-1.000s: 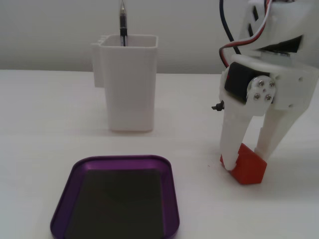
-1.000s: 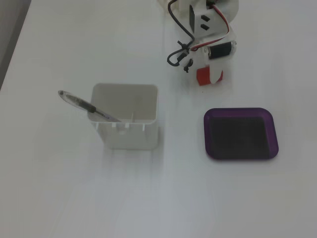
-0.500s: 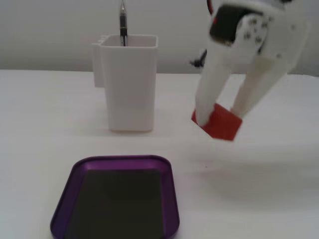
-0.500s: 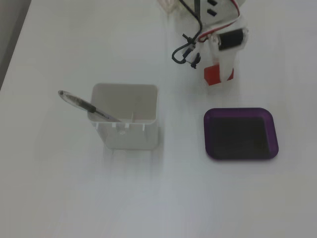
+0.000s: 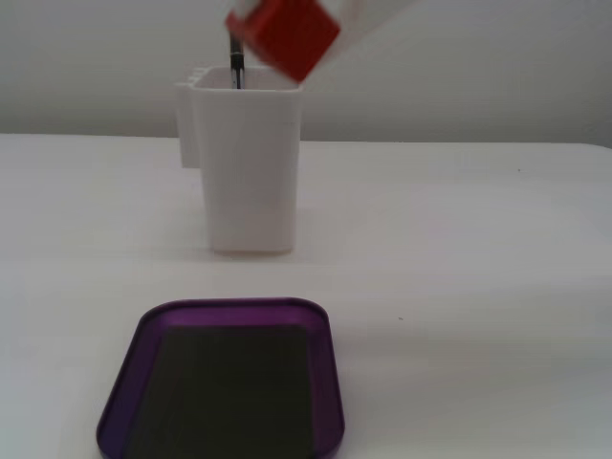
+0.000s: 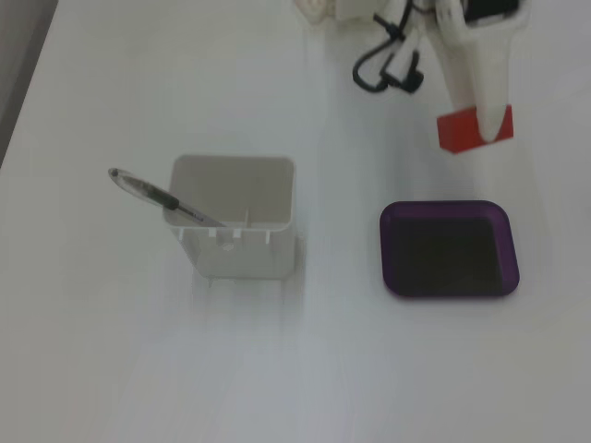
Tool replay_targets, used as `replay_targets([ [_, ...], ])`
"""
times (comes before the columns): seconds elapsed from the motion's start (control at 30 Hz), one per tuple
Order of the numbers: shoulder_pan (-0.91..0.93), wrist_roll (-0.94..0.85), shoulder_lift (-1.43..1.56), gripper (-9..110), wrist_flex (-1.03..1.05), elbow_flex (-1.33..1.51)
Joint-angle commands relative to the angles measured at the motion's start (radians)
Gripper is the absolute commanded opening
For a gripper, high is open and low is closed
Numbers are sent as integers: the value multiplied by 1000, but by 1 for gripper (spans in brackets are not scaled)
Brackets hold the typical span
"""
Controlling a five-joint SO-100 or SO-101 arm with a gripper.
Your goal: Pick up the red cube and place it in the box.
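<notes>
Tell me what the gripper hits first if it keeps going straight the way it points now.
Probably the bare table: the gripper, shut on the red cube, points toward the purple tray but looks short of its rim. Depth is unclear.

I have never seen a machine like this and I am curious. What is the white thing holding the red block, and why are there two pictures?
The white thing is the end of a small robot arm. Its grasping part, the tool, has two fingers, and they are pinching the small bright red block and holding it up in the air.

Both pictures show the same moment from two cameras that stand still. One looks down from above. The other sits low near the white table and looks across it, so the red block appears at the top.

On the table lie a shallow purple tray with a dark floor and a tall white plastic container with a pen leaning in it. The tray is empty; the block hangs beside it, not yet inside.
</notes>
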Motion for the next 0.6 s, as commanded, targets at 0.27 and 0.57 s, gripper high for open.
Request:
replay_targets([
  [0.27,9,244,-279,-1,-6,-179],
  [0.57,55,310,-311,-1,-54,-66],
])
